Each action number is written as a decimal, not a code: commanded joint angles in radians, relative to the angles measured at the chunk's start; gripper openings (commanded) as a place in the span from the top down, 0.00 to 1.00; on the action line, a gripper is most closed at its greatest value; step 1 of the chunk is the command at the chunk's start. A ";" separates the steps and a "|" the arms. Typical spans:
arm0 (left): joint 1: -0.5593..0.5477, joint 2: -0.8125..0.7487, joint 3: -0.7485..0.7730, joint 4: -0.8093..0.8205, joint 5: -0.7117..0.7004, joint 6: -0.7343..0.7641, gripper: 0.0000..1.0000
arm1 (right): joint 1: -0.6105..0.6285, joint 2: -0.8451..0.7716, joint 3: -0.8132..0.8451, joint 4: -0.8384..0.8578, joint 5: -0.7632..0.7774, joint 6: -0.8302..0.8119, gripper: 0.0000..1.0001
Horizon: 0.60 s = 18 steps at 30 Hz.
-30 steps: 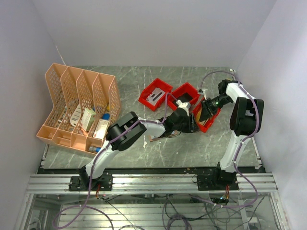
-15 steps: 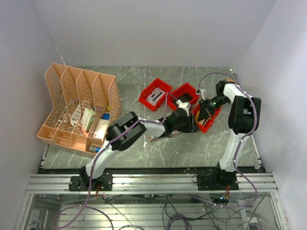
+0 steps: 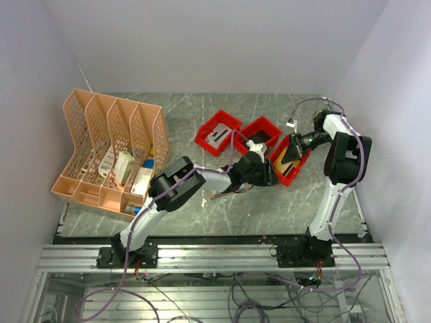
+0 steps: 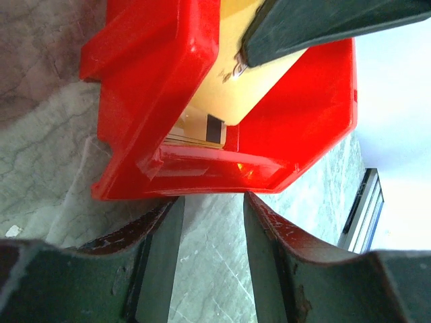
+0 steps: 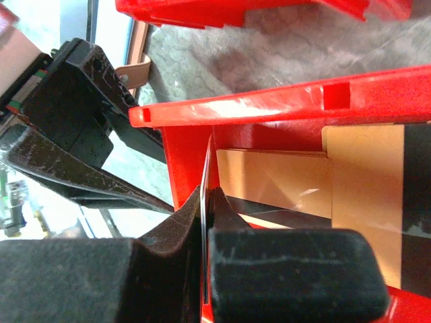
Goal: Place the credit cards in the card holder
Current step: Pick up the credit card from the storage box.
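Top external view: at the far left we see a peach mesh file rack on the grey marble counter. Toward the middle, two red bins stand side by side. Next, the left end effector lies low on the counter, with its tips just beside a third red bin. In the left wrist view its fingers are spread and only bare counter is between them. To the right, the right end effector reaches into this third bin. In the right wrist view its jaws are pressed together on a thin credit card, which we see edge-on against the bin's wall. Another card with a dark stripe lies flat inside the same bin and looks tan there.
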 commanded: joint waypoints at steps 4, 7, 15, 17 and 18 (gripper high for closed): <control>0.015 -0.021 -0.032 0.008 0.007 0.016 0.47 | -0.013 0.031 0.009 -0.042 -0.040 0.014 0.94; 0.015 -0.021 -0.032 0.008 0.008 0.015 0.48 | -0.013 0.043 0.013 -0.055 -0.046 0.005 0.91; 0.017 -0.023 -0.037 0.012 0.010 0.015 0.48 | -0.014 0.053 0.021 -0.076 -0.068 -0.004 0.84; 0.018 -0.023 -0.036 0.011 0.012 0.015 0.48 | -0.015 0.054 0.026 -0.080 -0.067 -0.005 0.84; 0.018 -0.024 -0.037 0.010 0.011 0.015 0.48 | -0.017 0.056 0.031 -0.083 -0.068 -0.004 0.84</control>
